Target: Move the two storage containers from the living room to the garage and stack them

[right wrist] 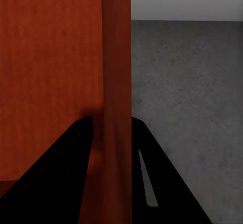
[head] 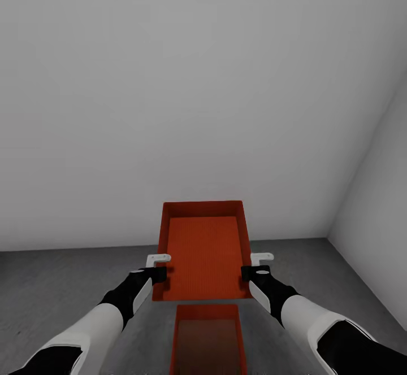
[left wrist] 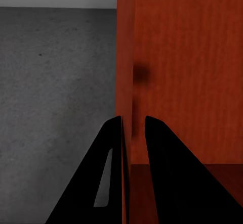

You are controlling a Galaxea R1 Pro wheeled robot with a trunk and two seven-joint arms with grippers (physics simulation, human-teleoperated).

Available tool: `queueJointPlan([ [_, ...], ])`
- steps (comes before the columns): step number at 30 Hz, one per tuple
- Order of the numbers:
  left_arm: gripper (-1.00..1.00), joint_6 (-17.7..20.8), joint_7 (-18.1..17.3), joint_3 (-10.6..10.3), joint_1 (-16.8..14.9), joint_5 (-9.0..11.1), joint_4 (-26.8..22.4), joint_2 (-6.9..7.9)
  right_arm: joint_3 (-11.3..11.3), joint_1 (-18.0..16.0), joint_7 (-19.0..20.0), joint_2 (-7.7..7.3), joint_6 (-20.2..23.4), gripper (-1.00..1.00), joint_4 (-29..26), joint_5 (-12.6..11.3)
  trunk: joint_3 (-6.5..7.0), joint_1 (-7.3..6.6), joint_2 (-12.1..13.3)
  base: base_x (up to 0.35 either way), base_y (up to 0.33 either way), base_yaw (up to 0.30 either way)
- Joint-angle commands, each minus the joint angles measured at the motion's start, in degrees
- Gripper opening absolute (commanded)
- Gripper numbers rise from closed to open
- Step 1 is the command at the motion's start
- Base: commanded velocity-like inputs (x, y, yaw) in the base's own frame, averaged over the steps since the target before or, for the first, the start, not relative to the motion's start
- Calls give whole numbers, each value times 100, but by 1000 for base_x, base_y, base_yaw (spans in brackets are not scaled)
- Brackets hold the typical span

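Observation:
One orange-red storage container [head: 206, 251] is held up open side up in front of me, above the grey concrete floor [head: 56, 276]. My left gripper [head: 160, 275] is shut on its left side wall and my right gripper [head: 247, 273] is shut on its right side wall. In the left wrist view the black fingers [left wrist: 162, 148] straddle the thin wall of the container [left wrist: 187, 57]. The right wrist view has the wall [right wrist: 116, 72] pinched between the right gripper [right wrist: 112, 120] fingers. The second container [head: 208, 338] lies lower, close to my trunk; what it rests on I cannot tell.
A plain white wall [head: 169, 81] stands straight ahead, close behind the held bin. Another white wall [head: 379, 194] meets it in a corner at the right. Speckled concrete floor [left wrist: 50, 82] spreads to both sides of the bin [right wrist: 187, 107].

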Motion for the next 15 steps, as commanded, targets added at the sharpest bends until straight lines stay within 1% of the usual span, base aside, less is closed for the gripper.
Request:
queueJointPlan([
  [1,-100,-59,44,-31,-6,51,-26,-8,177,-1,101,18,37,-100,1,-206,-19,2,-10,0,0,0],
  [15,-100,-56,44,-31,-6,51,-27,-8,177,-1,101,18,35,-100,1,-206,-149,2,-10,0,0,0],
])
